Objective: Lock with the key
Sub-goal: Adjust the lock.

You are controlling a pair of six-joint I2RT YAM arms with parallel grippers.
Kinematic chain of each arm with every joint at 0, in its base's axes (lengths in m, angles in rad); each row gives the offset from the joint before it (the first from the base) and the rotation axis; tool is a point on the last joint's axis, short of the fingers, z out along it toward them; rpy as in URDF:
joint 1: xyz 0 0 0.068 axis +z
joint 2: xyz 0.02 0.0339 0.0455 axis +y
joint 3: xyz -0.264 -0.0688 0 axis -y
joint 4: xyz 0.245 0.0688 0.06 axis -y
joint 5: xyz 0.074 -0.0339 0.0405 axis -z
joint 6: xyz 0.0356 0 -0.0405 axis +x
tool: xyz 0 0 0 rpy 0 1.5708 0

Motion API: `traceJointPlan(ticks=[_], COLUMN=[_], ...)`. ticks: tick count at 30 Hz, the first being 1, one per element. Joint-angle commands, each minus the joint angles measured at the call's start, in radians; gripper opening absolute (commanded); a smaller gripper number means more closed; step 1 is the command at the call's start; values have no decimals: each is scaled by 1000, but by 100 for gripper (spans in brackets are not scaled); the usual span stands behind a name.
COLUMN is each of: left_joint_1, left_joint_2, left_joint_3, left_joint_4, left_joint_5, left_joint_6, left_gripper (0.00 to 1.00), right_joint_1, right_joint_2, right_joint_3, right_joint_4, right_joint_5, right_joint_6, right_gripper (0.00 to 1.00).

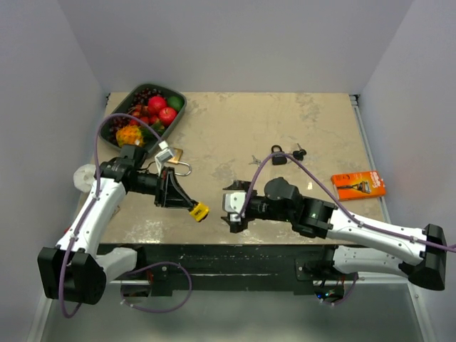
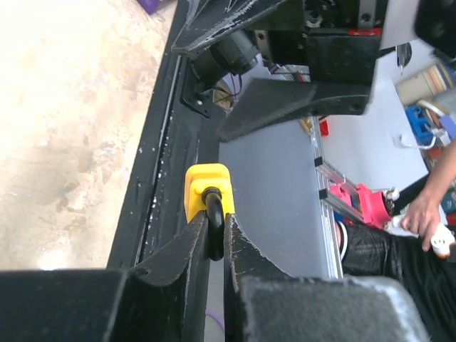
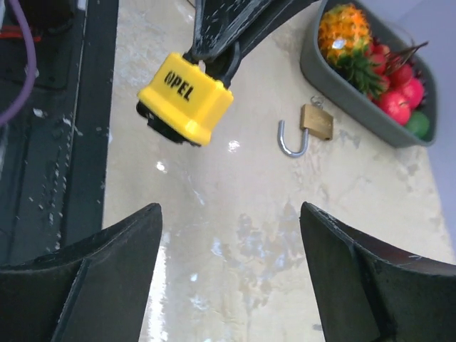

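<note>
My left gripper (image 1: pixel 188 204) is shut on the black shackle of a yellow padlock (image 1: pixel 199 211) and holds it in the air over the table's near edge. The left wrist view shows the shackle pinched between the jaws (image 2: pixel 214 239), with the yellow padlock (image 2: pixel 201 189) just beyond them. In the right wrist view the yellow padlock (image 3: pixel 185 96) hangs at the upper left. A dark piece (image 3: pixel 155 122), seemingly the key's head, sticks out of its underside. My right gripper (image 1: pixel 229 207) stands open a little right of the lock, nothing between its fingers (image 3: pixel 231 221).
A brass padlock (image 1: pixel 175 158) with an open shackle lies by a dark tray (image 1: pixel 174 114) of toy fruit at the back left. A black padlock with keys (image 1: pixel 280 155) sits mid-table. An orange razor pack (image 1: pixel 358 185) lies at the right.
</note>
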Motion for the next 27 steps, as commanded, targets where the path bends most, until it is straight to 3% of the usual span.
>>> traceJointPlan(ticks=[1, 3, 6, 7, 9, 10, 11, 13, 22, 27], left_joint_1=[67, 104, 128, 130, 128, 128, 128, 128, 108, 76], left_joint_2=[18, 8, -53, -115, -224, -260, -295, -358, -352, -341], left_joint_3=[41, 32, -26, -86, -176, -204, -232, -279, -258, -256], left_joint_4=[-24, 33, 267, 350, 569, 640, 791, 879, 854, 846], left_joint_5=[184, 161, 51, -17, -37, -71, -83, -117, -236, -260], left_joint_6=[3, -54, -354, -581, -754, -922, -1006, -1144, -1183, -1186], left_gripper=[0, 0, 0, 0, 0, 0, 0, 0, 0, 0], right_joint_1=[-28, -30, -28, -31, -31, -31, -31, -31, -22, -11], right_joint_2=[59, 99, 161, 170, 211, 222, 231, 250, 334, 377], right_joint_3=[142, 169, 229, 246, 271, 277, 282, 298, 370, 407], right_joint_4=[-24, -8, -4, -2, 7, 2, 1, -2, -25, -24], right_joint_5=[5, 14, 28, 34, 68, 66, 60, 46, -37, -20], right_joint_6=[314, 387, 441, 446, 457, 458, 455, 435, 331, 284], right_gripper=[83, 84, 85, 86, 86, 86, 86, 86, 88, 81])
